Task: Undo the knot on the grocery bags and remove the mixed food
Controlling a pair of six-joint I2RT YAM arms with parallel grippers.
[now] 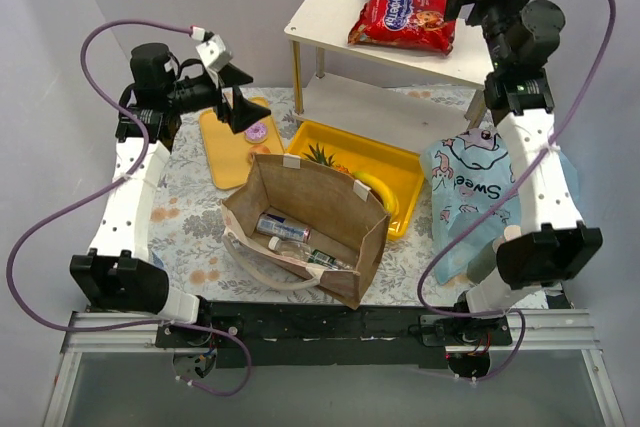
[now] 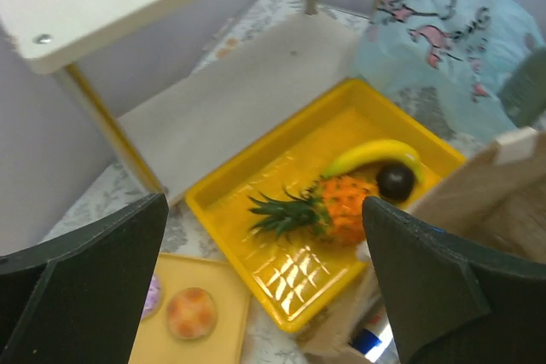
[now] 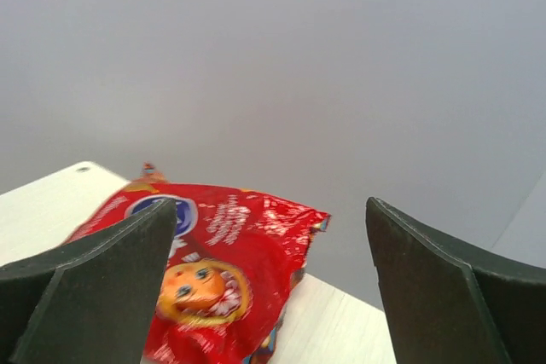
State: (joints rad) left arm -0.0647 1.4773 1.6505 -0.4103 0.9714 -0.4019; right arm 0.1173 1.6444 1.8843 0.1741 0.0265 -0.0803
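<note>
Two bags: one brown paper bag (image 1: pixel 372 245), and one blue plastic bag (image 1: pixel 462 187) to its right. Inside the paper bag are two small containers (image 1: pixel 283 227). Behind it stand two yellow trays (image 1: pixel 400 162) — holding one pineapple (image 2: pixel 341 209), one banana (image 2: pixel 375 153), one dark fruit (image 2: pixel 396 182), one doughnut and one peach-like fruit. Farther behind lies one red packet (image 1: pixel 402 15).

A white two-tier shelf (image 1: pixel 325 17) on brass-coloured legs stands at the table's far edge. Just in front of it, mid-table, lies a deep yellow tray (image 1: pixel 398 160). A flat yellow tray (image 1: pixel 224 152) lies nearer the left edge, on a floral cloth (image 1: pixel 190 232).

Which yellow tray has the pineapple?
The deeper tray beside the shelf, holding pineapple and banana; the flat tray on the left holds a doughnut and a peach-like fruit.
</note>
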